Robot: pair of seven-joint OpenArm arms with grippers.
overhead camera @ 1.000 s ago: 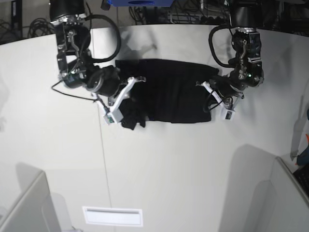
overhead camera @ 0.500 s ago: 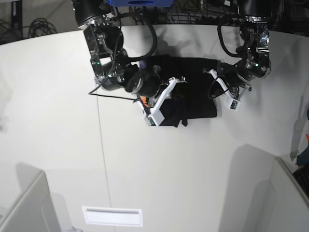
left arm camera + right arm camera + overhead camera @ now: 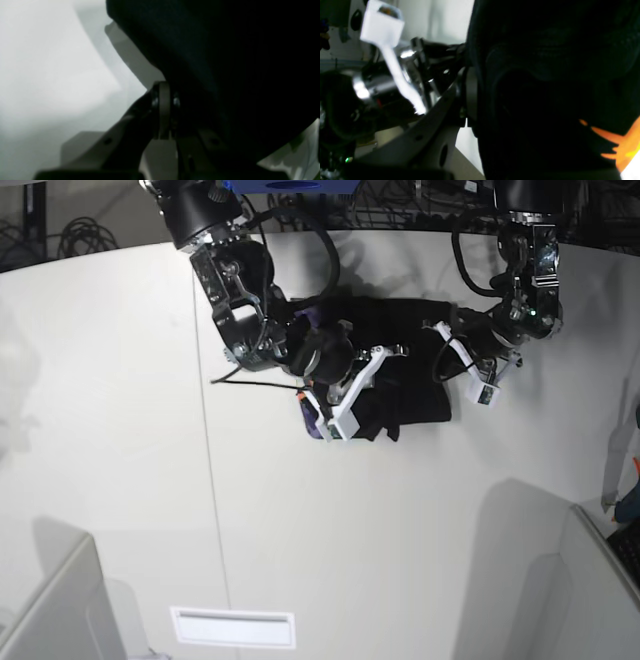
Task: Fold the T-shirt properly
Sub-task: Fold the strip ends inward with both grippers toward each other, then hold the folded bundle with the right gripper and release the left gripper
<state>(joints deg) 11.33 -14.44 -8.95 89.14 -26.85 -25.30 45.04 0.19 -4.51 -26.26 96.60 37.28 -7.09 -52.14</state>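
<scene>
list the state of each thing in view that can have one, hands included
T-shirt: partly folded, bunched dark on the table, held at both ends; orange print shows in the right wrist view.
left hand: shut on the T-shirt's edge.
right hand: shut on the T-shirt, carrying one side across toward the other arm.
</scene>
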